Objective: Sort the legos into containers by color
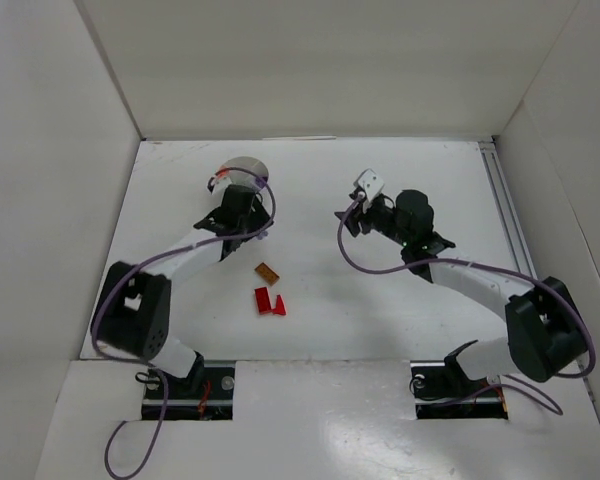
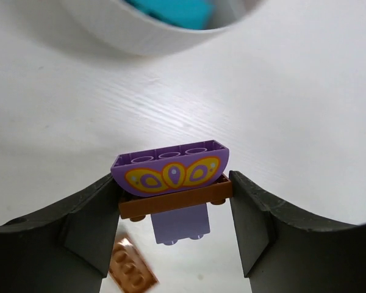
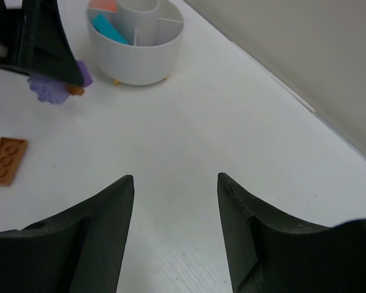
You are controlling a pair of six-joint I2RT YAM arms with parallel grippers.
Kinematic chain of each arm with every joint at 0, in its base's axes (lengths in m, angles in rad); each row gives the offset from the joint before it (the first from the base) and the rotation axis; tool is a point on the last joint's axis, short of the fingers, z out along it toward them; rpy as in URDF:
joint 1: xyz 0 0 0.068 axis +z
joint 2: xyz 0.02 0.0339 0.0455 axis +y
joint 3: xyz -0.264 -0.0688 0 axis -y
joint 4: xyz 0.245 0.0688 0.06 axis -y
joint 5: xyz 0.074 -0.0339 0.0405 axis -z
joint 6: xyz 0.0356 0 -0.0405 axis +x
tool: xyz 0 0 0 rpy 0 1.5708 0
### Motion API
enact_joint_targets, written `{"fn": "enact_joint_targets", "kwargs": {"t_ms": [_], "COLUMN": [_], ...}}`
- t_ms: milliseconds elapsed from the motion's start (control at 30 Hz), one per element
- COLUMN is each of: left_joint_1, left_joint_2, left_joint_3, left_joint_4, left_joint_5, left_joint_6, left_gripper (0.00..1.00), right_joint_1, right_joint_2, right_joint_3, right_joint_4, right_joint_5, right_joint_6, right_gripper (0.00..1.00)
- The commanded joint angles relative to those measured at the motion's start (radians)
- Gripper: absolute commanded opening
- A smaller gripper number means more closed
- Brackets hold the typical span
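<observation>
Legos stacked together, a purple curved plastic brick (image 2: pixel 171 168) atop a brown-orange plate (image 2: pixel 171 206), sit clamped between the left gripper (image 2: pixel 174 183) fingers, just beside the white round plastic dish (image 3: pixel 137 61), where a teal piece (image 3: pixel 110 29) lies in one compartment. Right gripper (image 3: pixel 174 201) hangs partly open and empty over the white desk (image 3: pixel 232 122).

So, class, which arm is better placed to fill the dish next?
Left. The left gripper clamps the purple-and-brown piece just short of the white dish; the right gripper is open, empty and farther away.
</observation>
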Motion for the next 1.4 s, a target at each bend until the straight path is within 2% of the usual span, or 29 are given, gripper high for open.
{"fn": "enact_joint_targets", "kwargs": {"t_ms": [0,133,200,267,300,367,400,433,533,667,767,933,1133,1233,1367], "left_joint_1": [0.002,-0.017,-0.061,-0.122,-0.215,-0.333,-0.387,-0.461,-0.498,-0.512,-0.523,-0.532,-0.541,-0.541,-0.541], "left_joint_2": [-0.194,-0.376,-0.469,-0.541,-0.558,-0.569,-0.569,-0.569,-0.548,-0.537,-0.528,-0.528,-0.546,-0.555,-0.564], "left_joint_3": [-0.075,-0.210,-0.280,-0.319,-0.343,-0.344,-0.344,-0.333,-0.311,-0.290,-0.290,-0.290,-0.311,-0.321,-0.331], "left_joint_4": [0.189,0.351,0.421,0.460,0.505,0.536,0.545,0.545,0.557,0.569,0.579,0.594,0.632,0.643,0.691], "left_joint_5": [0.173,0.264,0.208,0.099,-0.038,-0.233,-0.403,-0.458,-0.533,-0.546,-0.546,-0.572,-0.563,-0.554,-0.521], "left_joint_6": [0.042,0.007,-0.083,-0.139,-0.160,-0.191,-0.200,-0.232,-0.258,-0.298,-0.308,-0.331,-0.320,-0.300,-0.257], "left_gripper": [0.51,0.51,0.45,0.48,0.51,0.52,0.52,0.52,0.52,0.52,0.52,0.52,0.53,0.53,0.53], "right_joint_1": [0.005,0.073,0.102,0.160,0.186,0.248,0.268,0.282,0.306,0.315,0.338,0.358,0.358,0.358,0.358], "right_joint_2": [-0.092,-0.204,-0.240,-0.281,-0.281,-0.281,-0.261,-0.245,-0.172,-0.148,-0.148,-0.139,-0.119,-0.119,-0.119], "right_joint_3": [-0.046,-0.159,-0.193,-0.259,-0.270,-0.242,-0.222,-0.204,-0.161,-0.222,-0.253,-0.175,-0.138,-0.089,-0.058], "right_joint_4": [0.014,0.026,0.061,0.159,0.206,0.262,0.262,0.262,0.311,0.513,0.561,0.471,0.448,0.363,0.308], "right_joint_5": [-0.123,-0.084,-0.012,0.018,0.066,0.096,0.108,0.117,0.113,0.168,0.223,0.220,0.245,0.256,0.268], "right_joint_6": [0.029,0.134,0.208,0.302,0.326,0.372,0.392,0.412,0.523,0.699,0.735,0.710,0.733,0.722,0.722], "right_gripper": [0.62,0.63,0.67,0.67,0.69,0.70,0.70,0.73,0.73,0.73,0.73,0.73,0.73,0.73,0.66]}}
